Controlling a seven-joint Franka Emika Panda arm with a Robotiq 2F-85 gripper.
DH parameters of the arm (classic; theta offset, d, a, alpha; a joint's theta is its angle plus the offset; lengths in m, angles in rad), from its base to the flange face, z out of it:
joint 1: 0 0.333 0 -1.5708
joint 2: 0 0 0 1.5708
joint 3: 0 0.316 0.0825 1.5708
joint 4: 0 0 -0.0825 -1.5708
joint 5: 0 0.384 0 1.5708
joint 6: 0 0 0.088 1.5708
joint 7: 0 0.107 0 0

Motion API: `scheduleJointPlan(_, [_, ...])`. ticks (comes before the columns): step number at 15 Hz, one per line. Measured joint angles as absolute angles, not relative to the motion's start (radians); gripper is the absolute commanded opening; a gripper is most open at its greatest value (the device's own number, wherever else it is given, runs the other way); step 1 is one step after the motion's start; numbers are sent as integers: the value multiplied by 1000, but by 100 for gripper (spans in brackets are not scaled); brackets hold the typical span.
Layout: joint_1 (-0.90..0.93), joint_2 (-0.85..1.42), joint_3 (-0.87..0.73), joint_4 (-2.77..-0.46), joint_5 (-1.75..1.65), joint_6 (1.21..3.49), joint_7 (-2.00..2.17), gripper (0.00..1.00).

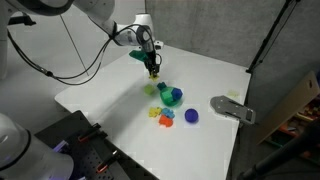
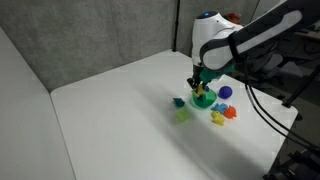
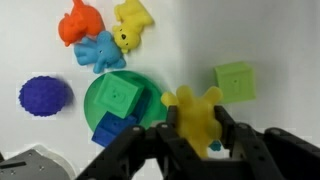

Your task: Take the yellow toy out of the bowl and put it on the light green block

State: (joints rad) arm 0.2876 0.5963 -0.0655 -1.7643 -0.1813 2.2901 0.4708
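Observation:
My gripper is shut on the yellow toy, which stands up between the two fingers. It is held just right of the teal-green bowl, above the white table. The light green block lies on the table just beyond the toy, apart from it. In both exterior views the gripper hangs a little above the bowl. The light green block also shows in an exterior view.
A green block and a blue block sit in the bowl. Orange, blue and yellow toy figures lie beyond it. A blue spiky ball lies to its left. A grey object sits near the table edge.

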Motion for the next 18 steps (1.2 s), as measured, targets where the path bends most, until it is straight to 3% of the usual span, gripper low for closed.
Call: scheduleJointPlan(18, [202,729,43,-1701,51,2264,323,16])
